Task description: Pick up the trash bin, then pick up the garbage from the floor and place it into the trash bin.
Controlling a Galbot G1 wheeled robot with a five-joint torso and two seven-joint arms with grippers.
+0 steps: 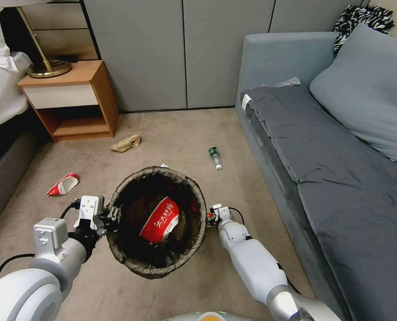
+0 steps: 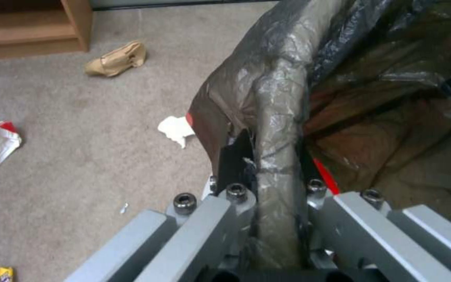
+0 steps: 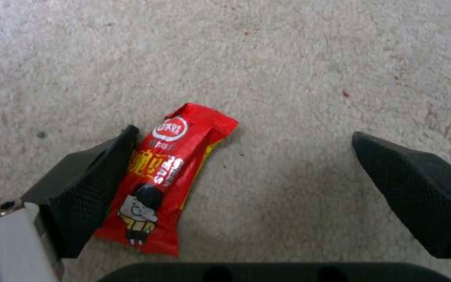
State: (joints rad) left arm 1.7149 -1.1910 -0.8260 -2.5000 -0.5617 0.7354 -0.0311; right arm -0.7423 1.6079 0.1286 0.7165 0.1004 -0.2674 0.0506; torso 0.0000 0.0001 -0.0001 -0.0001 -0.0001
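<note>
Gripping the liner-wrapped rim of one round trash bin (image 1: 157,258), left gripper (image 2: 278,196) pinched on crinkled dark plastic, one red-and-white wrapper inside. Hovering over beige carpet (image 3: 288,58), right gripper (image 3: 246,188) jaws spread around one glossy red snack packet (image 3: 165,176). Lying on carpet: one tan paper bag (image 1: 126,143), one green bottle (image 1: 215,157), one red-and-white wrapper (image 1: 63,184).

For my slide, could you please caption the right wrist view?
Open right hand poised over a glossy red snack wrapper lying on beige carpet, beside one fingertip.
</note>
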